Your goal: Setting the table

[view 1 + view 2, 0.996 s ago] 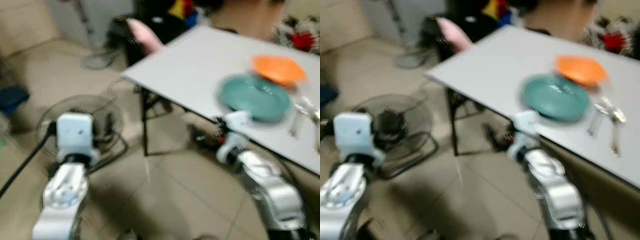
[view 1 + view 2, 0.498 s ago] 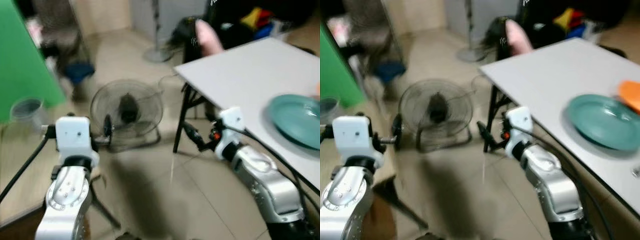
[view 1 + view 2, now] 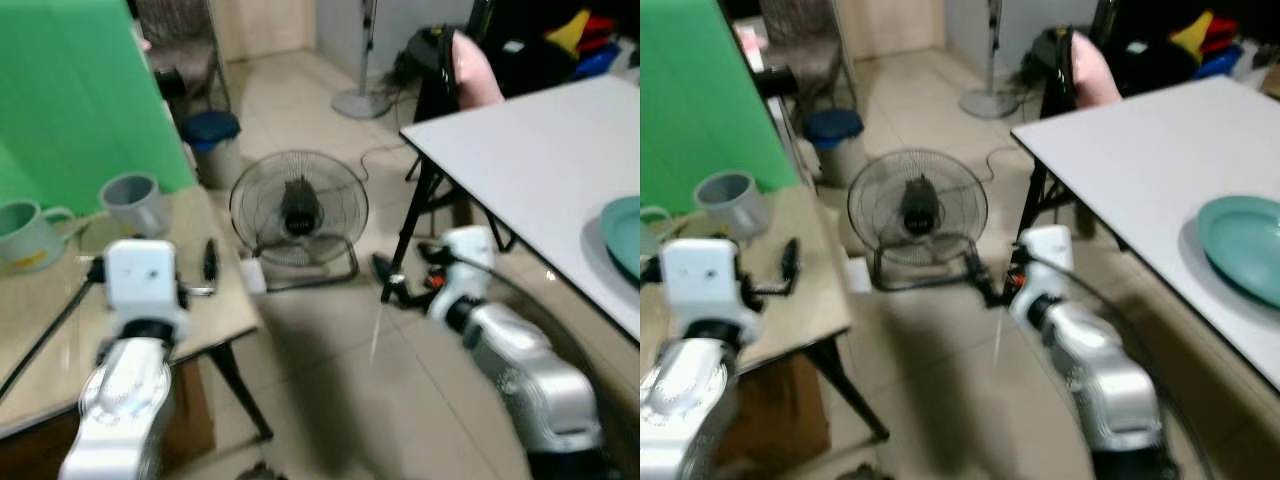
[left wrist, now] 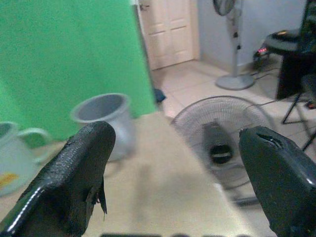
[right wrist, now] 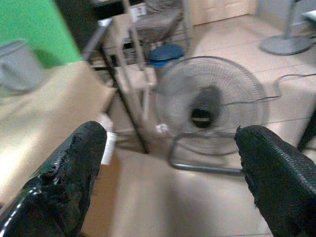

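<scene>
A teal plate [image 3: 1245,245] lies on the white table [image 3: 540,150] at the far right. At the left, a low beige table [image 3: 60,310] carries a grey cup [image 3: 135,203] and a pale green mug [image 3: 25,232]. My left gripper [image 3: 208,272] hovers over the beige table's near corner, open and empty; in the left wrist view its fingers [image 4: 79,168] frame the floor fan. My right gripper [image 3: 405,275] hangs open above the floor beside the white table's leg, holding nothing, facing the floor fan [image 5: 210,111].
A floor fan [image 3: 298,208] stands on the tiles between the two tables. Behind the beige table rises a green screen [image 3: 80,90], with a blue bin [image 3: 212,140] beside it. A chair with a pink cloth [image 3: 465,70] and a pedestal fan base [image 3: 360,100] stand at the back.
The camera has swung left: the white table slid to the right edge, the orange bowl and cutlery left the picture, and the beige table with cups came in. Both grippers stay open.
</scene>
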